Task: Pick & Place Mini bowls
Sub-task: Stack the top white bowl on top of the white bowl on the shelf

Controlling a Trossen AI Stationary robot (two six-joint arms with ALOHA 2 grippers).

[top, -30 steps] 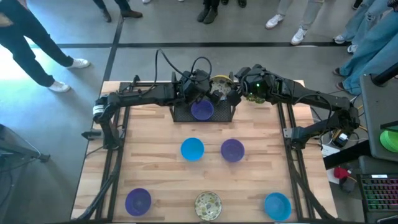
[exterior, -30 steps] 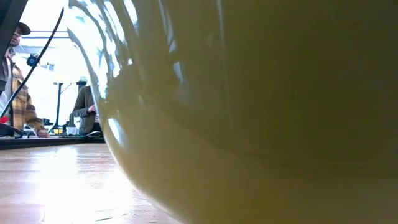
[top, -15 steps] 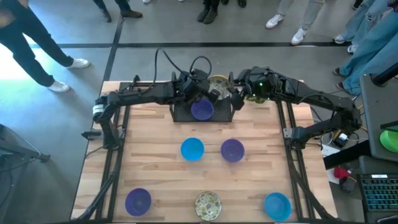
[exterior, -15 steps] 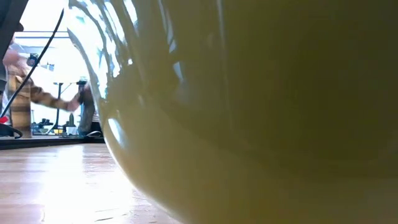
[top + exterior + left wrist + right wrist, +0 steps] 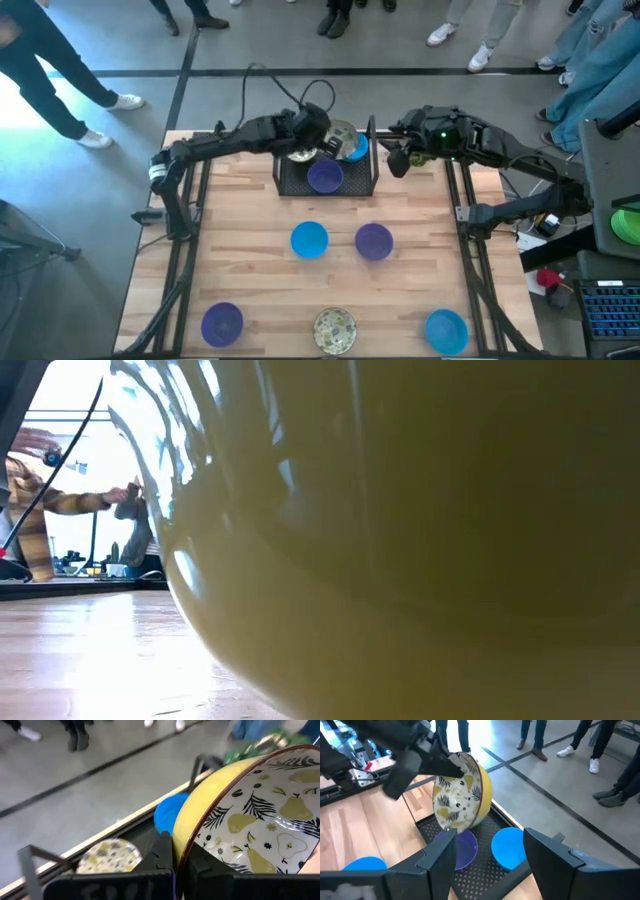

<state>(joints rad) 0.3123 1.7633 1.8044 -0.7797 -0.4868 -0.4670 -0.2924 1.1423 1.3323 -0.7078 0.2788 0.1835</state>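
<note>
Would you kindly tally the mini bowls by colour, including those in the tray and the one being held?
blue bowls: 3
purple bowls: 3
cream patterned bowls: 3
Total: 9

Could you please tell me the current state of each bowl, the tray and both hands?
black mesh tray: holds tray purple bowl, tray blue bowl, tray speckled bowl.
pear-patterned bowl: held above the tray, tilted, rim clamped.
left hand: shut on the pear-patterned bowl.
right hand: open, empty, beside the tray.
centre blue bowl, centre purple bowl, front purple bowl, front speckled bowl, front blue bowl: upright on the table, untouched.
</note>
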